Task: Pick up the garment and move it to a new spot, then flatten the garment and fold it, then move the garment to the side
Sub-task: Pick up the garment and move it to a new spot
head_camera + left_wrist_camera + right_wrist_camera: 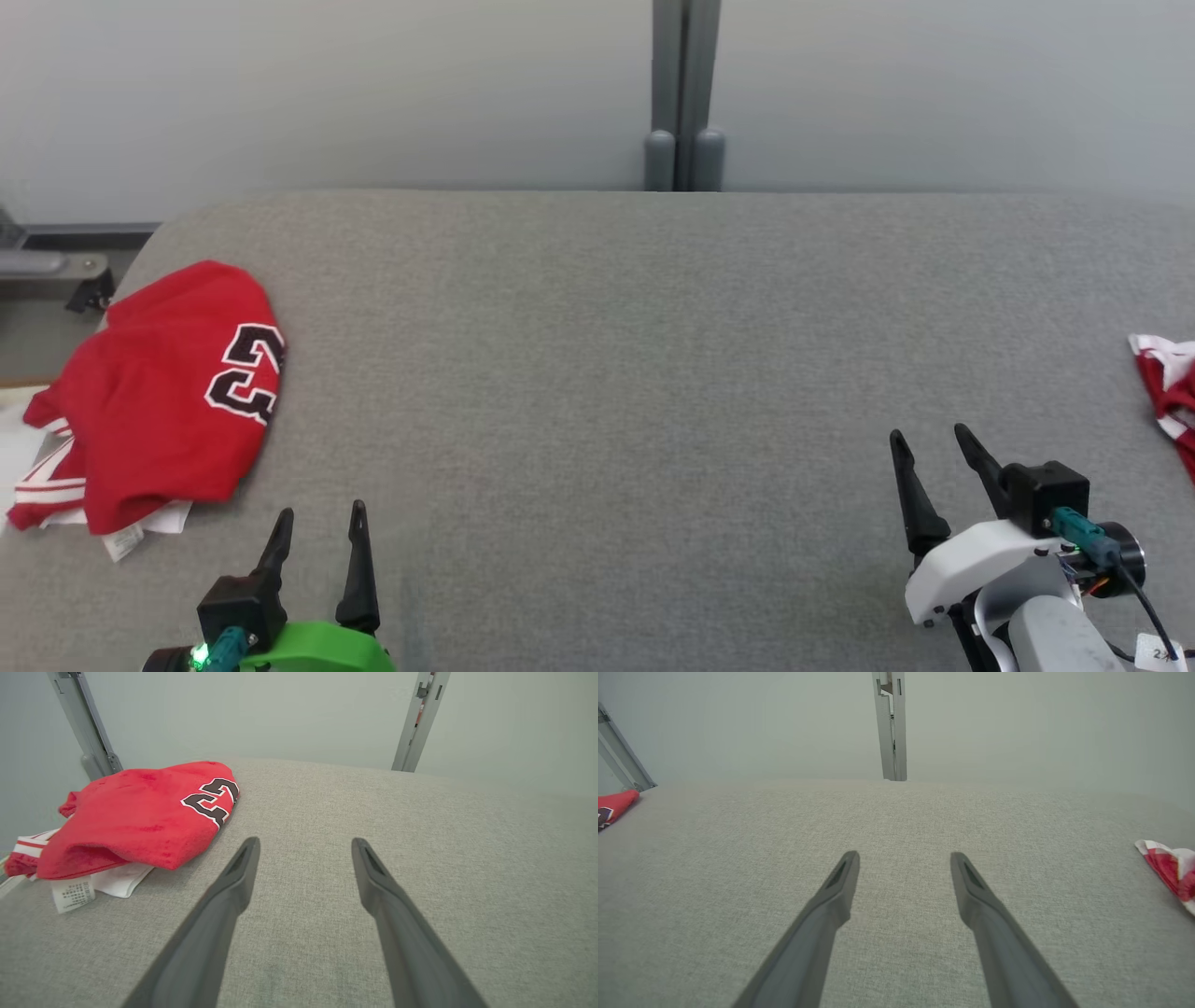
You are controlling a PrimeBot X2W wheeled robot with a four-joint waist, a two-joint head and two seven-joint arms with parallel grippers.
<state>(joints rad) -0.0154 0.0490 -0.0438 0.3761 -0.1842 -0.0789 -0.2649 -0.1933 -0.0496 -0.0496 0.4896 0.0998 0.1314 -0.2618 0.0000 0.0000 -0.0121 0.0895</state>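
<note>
The garment (pixel 159 392), a red jersey shirt with black-and-white lettering, white sleeves and a white label, lies folded in a heap at the left edge of the grey padded table (pixel 635 373). The left wrist view has the garment (pixel 135 816) up and to the left of the fingers. My left gripper (pixel 321 511) stands open just right of and nearer than the heap, apart from it, nothing between its fingers. My right gripper (pixel 931 434) is open and empty over the table's near right part. In the right wrist view a red corner of the garment (pixel 614 805) peeks in at far left.
A smaller red cloth with white striped edges (pixel 1167 383) lies at the table's right edge, also at the right in the right wrist view as the striped cloth (pixel 1169 868). A grey post (pixel 684 93) stands behind the table against a pale wall.
</note>
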